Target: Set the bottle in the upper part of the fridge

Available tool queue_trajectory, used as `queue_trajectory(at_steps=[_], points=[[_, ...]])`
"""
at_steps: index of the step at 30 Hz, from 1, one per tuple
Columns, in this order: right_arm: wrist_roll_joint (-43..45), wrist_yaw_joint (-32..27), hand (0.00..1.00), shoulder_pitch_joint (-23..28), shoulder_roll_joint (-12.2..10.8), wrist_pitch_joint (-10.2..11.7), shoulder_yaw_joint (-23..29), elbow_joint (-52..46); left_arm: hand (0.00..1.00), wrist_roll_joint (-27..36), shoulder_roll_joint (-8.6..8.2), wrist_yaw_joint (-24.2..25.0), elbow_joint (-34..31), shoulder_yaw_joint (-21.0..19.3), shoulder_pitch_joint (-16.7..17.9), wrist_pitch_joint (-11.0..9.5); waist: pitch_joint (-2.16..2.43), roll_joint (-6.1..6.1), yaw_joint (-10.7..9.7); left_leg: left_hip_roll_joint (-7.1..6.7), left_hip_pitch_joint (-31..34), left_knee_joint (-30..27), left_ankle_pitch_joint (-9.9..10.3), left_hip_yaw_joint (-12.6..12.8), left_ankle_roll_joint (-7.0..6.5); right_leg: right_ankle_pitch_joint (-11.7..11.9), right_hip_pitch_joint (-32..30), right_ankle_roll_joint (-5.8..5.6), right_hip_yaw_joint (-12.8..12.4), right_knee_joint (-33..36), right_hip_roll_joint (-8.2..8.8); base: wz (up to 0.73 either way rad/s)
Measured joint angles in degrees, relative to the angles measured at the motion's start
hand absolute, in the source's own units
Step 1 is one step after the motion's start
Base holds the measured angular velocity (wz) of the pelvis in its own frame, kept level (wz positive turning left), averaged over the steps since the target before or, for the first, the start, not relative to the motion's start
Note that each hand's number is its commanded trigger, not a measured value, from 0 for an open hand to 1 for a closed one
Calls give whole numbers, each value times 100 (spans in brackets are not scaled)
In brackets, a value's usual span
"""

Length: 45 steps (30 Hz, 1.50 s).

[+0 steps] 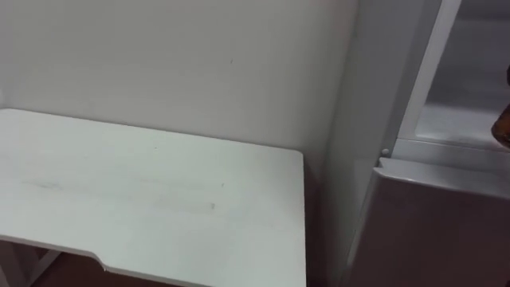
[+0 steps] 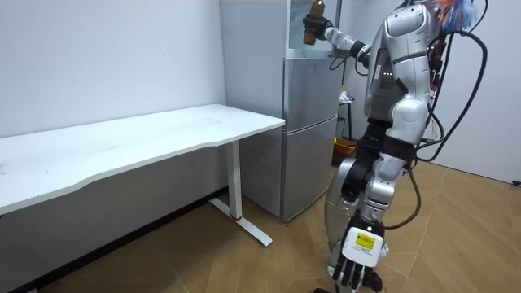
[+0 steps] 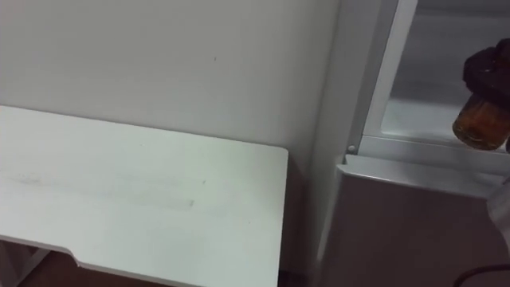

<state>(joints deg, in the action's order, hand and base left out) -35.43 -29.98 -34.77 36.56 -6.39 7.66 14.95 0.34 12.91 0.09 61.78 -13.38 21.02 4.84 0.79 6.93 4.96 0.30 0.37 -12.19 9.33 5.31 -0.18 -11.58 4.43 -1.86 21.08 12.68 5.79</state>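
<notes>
shell: silver-white | joints: black | cables: dark | left hand: black, tagged

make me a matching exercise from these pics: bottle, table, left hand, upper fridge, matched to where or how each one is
Things:
1 bottle
2 table
3 left hand
4 upper fridge

Place or state:
a hangs low at the robot's side, fingers relaxed
b open, pale inside
c gripped in the right hand at the fridge opening
d white, standing beside the fridge

Pairs: 1-c, 2-d, 3-a, 4-b

Sparse office room, desk, fridge (wood floor)
</notes>
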Motion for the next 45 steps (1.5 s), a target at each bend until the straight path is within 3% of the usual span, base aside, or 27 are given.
queue_trajectory(at_steps=[5, 9, 15, 19, 26, 30, 38, 45], points=[[2, -222, 100, -702, 34, -45, -204, 816, 0, 0, 79, 4, -137, 16, -43, 11, -4, 15, -1, 23, 419, -189, 1, -124, 2, 34, -298, 45, 119, 39, -17, 13], [2, -477, 100, -1111, 215, -22, -492, 1192, 0, 11, 244, -33, -202, 22, -57, -3, -41, 65, 128, 61, 653, -271, -4, -143, 12, 47, -504, 65, 124, 90, -41, 2], [156, -921, 100, -1713, 243, 278, -830, 1686, 0, 6, 274, -192, -444, 301, -287, -18, -148, 5, 161, 133, 1195, -619, 25, -309, 32, 113, -793, 159, 279, 100, -122, 12], [184, -1080, 100, -1881, 268, 506, -1108, 1856, 0, 27, 389, -213, -522, 438, -361, -12, -152, -12, 252, 227, 1428, -776, 48, -334, 67, 167, -959, 223, 283, 106, -200, 0], [182, -1158, 100, -1914, 341, 674, -1107, 2121, 0, 27, 398, -209, -720, 568, -357, -2, -125, -70, 360, 235, 1501, -847, 42, -389, 81, 176, -985, 237, 282, 95, -230, 2], [166, -1144, 100, -1938, 344, 894, -1157, 2373, 0, 142, 439, -198, -701, 756, -358, -11, -123, -67, 409, 236, 1496, -885, 40, -389, 79, 176, -956, 237, 302, 87, -232, 1], [-138, -840, 100, -2246, 382, 1091, -1233, 3050, 0, 463, 436, -198, -652, 827, -358, 31, -191, -175, 484, 274, 1536, -968, 43, -421, 88, 176, -955, 264, 341, 90, -256, 1], [-315, -591, 100, -2377, 395, 1182, -1233, 3294, 0, 712, 439, -198, -661, 904, -371, 111, -127, -320, 494, 285, 1568, -1034, 42, -453, 89, 169, -968, 277, 337, 98, -268, 1]])
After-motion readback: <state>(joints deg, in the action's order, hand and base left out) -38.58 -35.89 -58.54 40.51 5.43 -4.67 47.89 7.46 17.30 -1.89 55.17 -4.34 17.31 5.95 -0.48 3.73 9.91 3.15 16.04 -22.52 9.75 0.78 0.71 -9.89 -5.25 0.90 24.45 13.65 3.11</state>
